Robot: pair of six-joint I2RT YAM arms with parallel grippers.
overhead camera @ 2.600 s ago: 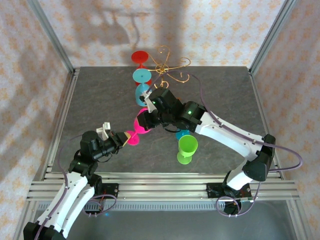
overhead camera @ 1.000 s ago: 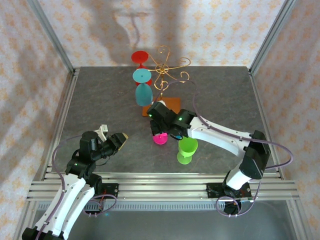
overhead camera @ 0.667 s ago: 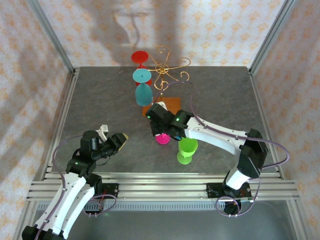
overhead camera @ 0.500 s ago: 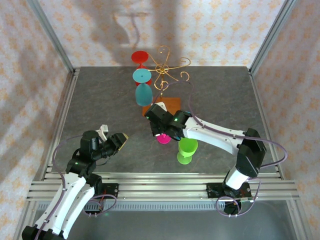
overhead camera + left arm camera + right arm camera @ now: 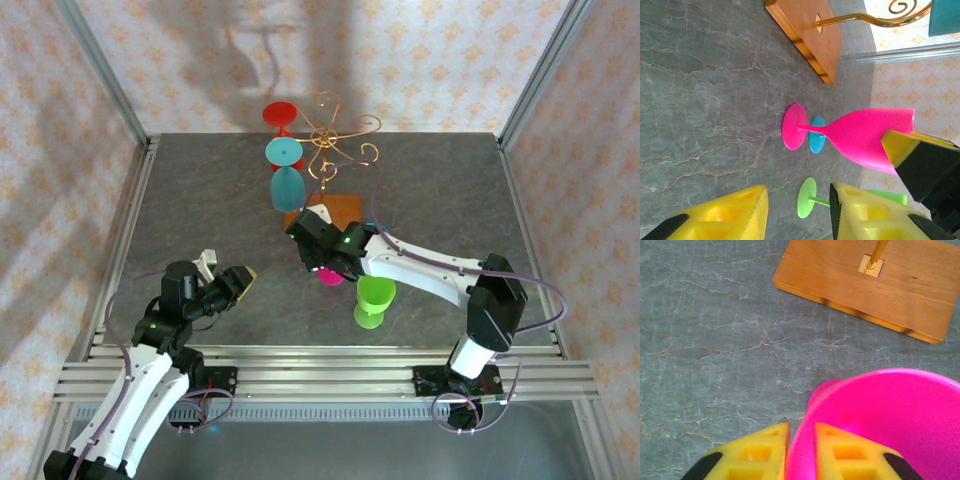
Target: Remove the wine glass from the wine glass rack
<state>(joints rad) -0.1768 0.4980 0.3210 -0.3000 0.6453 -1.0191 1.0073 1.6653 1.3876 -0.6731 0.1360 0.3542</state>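
Right claw (image 5: 801, 437) opened astride the rim of the pink wine glass (image 5: 865, 135), upright on the tabletop (image 5: 200, 220); left claw (image 5: 797, 194) gaped empty.

Dark grey marble-look tabletop (image 5: 200, 190) in centre. Walls at 9, 12 & 3 o'clock: pale wallpaper (image 5: 450, 60) w/ orange floral motif. Alu frame posts (image 5: 100, 70) at 11 & 1; slotted alu rails (image 5: 320, 380) at 6. Soft shadows (image 5: 250, 45) on 12 o'clock wall.

Matt pink plastic wine glass (image 5: 860, 137), shiny gold wire wine glass rack (image 5: 335, 135), smooth wooden base (image 5: 840, 275), veined stone-look tabletop (image 5: 705, 330).
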